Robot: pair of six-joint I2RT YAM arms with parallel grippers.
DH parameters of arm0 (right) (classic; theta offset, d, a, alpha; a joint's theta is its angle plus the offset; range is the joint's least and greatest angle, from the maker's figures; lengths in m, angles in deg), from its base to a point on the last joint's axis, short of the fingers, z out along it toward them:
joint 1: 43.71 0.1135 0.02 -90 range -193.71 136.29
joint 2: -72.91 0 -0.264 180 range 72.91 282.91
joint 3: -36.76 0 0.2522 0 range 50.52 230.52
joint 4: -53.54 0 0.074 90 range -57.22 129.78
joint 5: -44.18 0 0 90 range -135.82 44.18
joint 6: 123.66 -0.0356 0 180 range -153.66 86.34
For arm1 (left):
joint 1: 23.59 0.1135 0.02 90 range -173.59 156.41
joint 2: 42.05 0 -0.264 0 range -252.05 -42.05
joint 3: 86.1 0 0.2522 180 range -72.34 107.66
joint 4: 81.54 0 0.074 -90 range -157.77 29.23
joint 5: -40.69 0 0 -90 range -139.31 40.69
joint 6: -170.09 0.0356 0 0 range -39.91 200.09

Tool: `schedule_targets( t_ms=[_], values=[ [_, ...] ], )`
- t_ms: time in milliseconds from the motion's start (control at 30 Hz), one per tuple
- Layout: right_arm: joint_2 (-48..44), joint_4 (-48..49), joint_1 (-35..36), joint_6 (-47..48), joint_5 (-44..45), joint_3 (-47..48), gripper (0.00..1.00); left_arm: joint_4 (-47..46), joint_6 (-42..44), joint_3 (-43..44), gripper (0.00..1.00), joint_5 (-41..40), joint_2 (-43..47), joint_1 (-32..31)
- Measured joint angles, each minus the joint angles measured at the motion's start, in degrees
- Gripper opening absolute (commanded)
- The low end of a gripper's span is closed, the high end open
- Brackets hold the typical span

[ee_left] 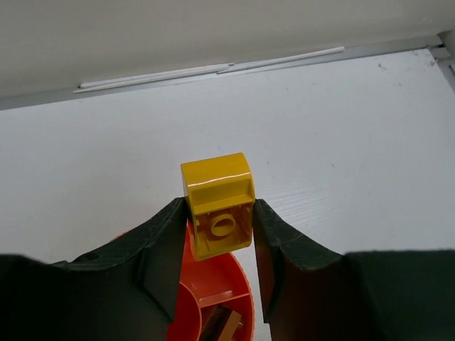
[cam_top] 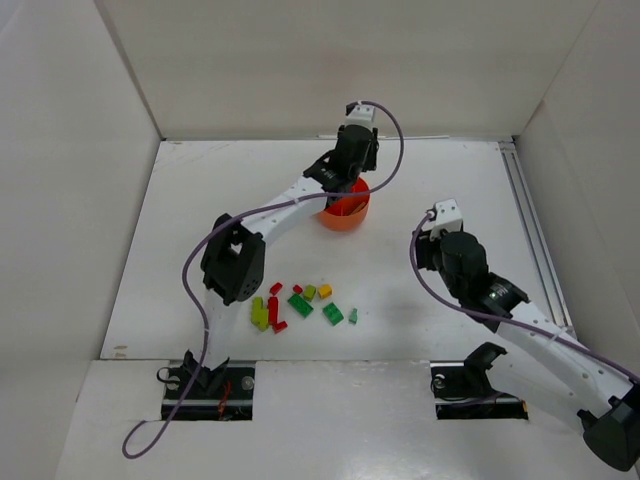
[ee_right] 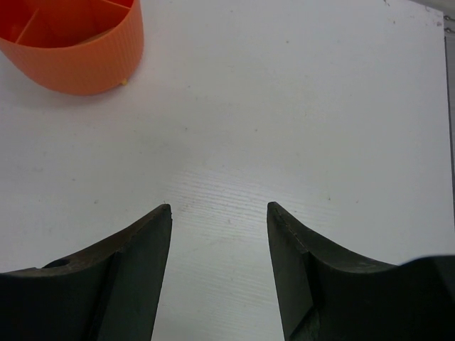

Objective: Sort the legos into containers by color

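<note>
White table (cam_top: 450, 190): orange dish (cam_top: 345, 216) far centre, loose legos (cam_top: 300, 303) clustered near front edge.

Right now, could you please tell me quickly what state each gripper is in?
Left gripper: shut on a yellow lego, above the orange dish.
Right gripper: open, holding nothing.

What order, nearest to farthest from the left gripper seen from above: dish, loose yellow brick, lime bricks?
From the left gripper:
1. Dish, directly beneath it.
2. Loose yellow brick, at the pile's far edge.
3. Lime bricks, at the pile's left end.
</note>
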Motion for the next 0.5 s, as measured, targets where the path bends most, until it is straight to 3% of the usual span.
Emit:
schedule_targets(
  t_ms=[500],
  values=[
    [-1.0, -1.7, -1.6, 0.0, -0.5, 0.0, 0.61, 1.1, 1.9, 1.3, 0.35, 0.5, -5.5, 0.0]
  ],
)
